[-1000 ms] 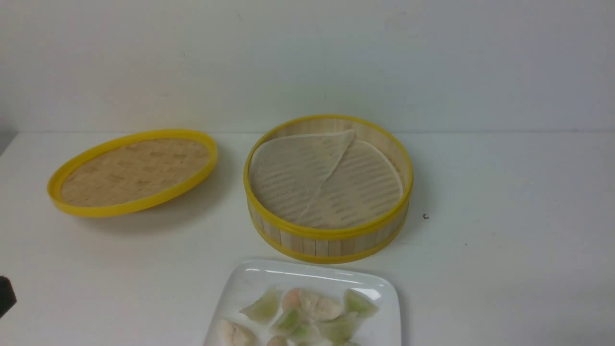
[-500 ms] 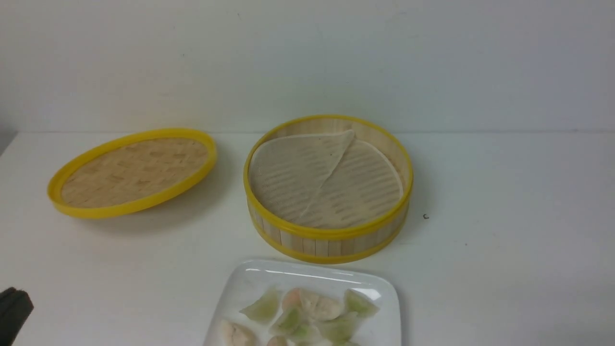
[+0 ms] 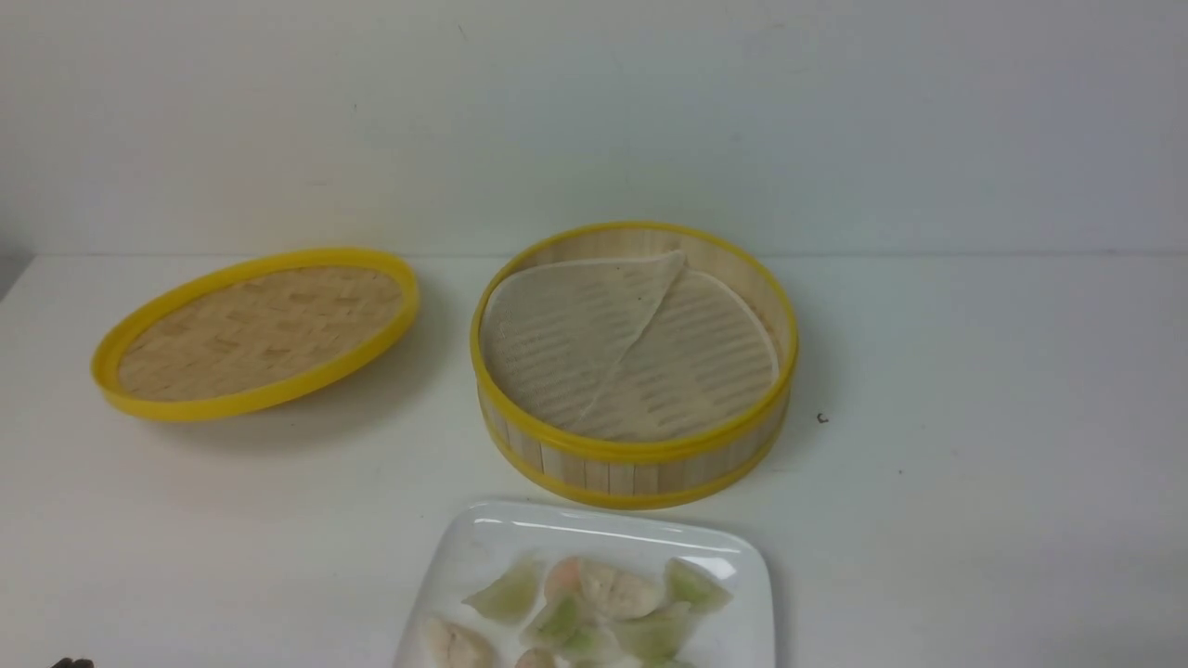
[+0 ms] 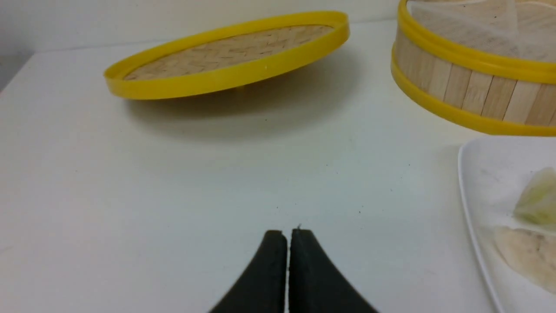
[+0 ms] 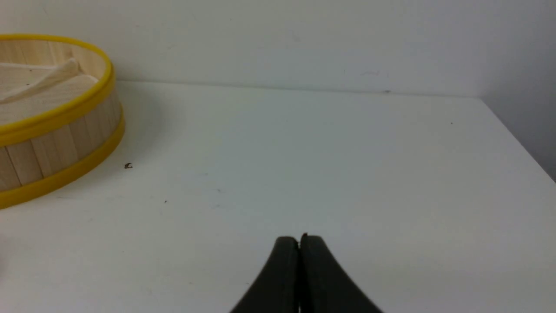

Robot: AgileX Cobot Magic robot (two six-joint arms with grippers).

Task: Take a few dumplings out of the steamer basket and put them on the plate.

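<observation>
My left pincer (image 4: pixel 287 234) and right pincer (image 5: pixel 299 241) are both clenched, empty, over the white bench (image 3: pixel 974 464). The translucent crescent dumplings (image 3: pixel 603 603) lie on the glossy white rectangular plate (image 3: pixel 464 547), bottom centre of the front view; the round bamboo steamer basket (image 3: pixel 631 464) at centre holds only its liner. Reaching again, I risk snagging that folded mesh.

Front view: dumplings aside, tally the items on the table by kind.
Steamer basket: 1
Lid: 1
Plate: 1
Mesh liner: 1
Total: 4
</observation>
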